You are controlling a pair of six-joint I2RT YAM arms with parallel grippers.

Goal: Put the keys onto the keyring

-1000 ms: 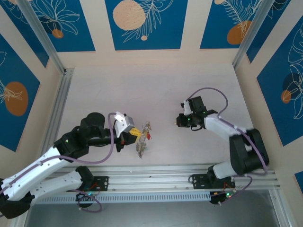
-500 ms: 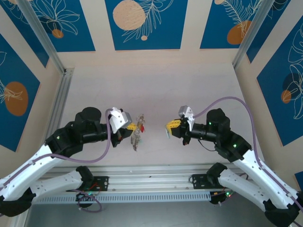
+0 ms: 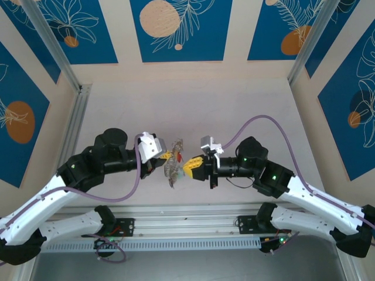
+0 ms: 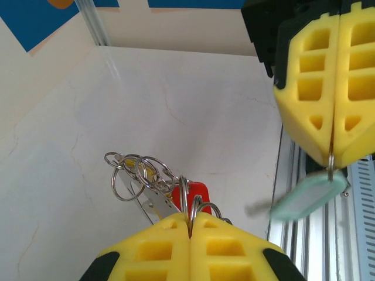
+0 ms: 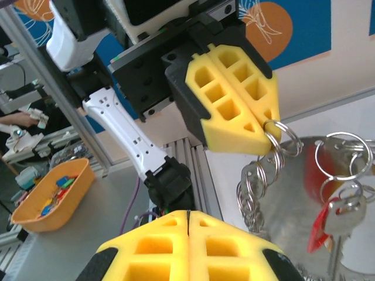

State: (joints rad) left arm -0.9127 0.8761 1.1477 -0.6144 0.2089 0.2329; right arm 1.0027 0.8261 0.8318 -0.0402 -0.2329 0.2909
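My left gripper is shut on the keyring, a bunch of linked silvery rings held above the table. A red key head and a silver key hang from the bunch. In the top view the left gripper holds the keyring at the table's middle, with my right gripper just to its right, tips nearly meeting. The right gripper is shut on a thin metal bit from which a teal-headed key dangles, blurred. In the right wrist view, the left gripper pinches the keyring in front of my shut right gripper.
An aluminium rail runs along the table's near edge, by the arm bases. An orange tray of small coloured things sits off the table to the left. Patterned blue panels wall the back and sides.
The right arm has swung left across the table and brought its gripper up beside the left gripper. The left gripper with the keyring has barely shifted.
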